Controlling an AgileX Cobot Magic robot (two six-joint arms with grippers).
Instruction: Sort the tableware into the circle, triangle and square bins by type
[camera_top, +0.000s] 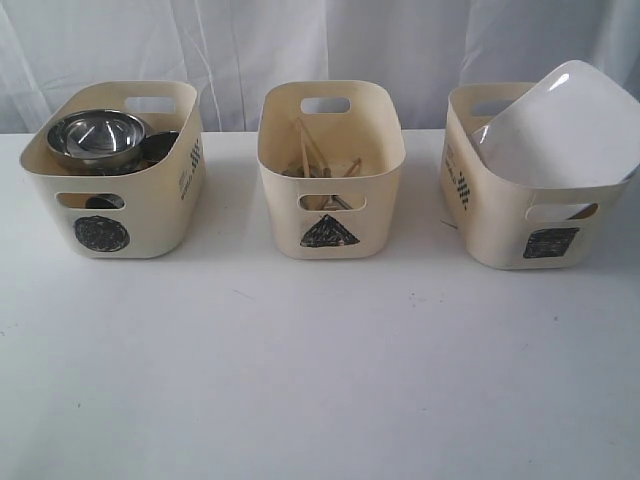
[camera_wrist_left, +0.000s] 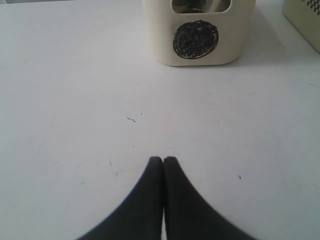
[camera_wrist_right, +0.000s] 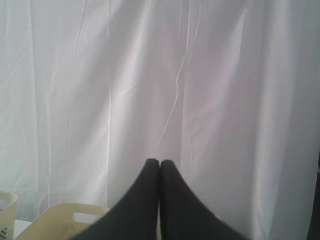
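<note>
Exterior view: on the white surface (camera_top: 320, 380), steel bowls (camera_top: 97, 138) are stacked in the circle bin (camera_top: 150, 215) at left. Pale chopsticks (camera_top: 308, 150) are leaned inside the middle triangle bin (camera_top: 285, 190). The white square plate (camera_top: 560, 125) is propped tilted in the square bin (camera_top: 490, 215) at right, jutting above its rim. The left hand (camera_wrist_left: 163, 160) is seen clenched and empty, facing the circle bin. The right hand (camera_wrist_right: 159, 162) is clenched likewise, with nothing held, and is pointed at a white curtain (camera_wrist_right: 150, 75).

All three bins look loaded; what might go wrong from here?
1. The white plate leans tilted, sticking well above the rim of the square bin; a bump may tip it out.
2. The steel bowl sits high in the circle bin, near its rim; a nudge may dislodge it.
</note>
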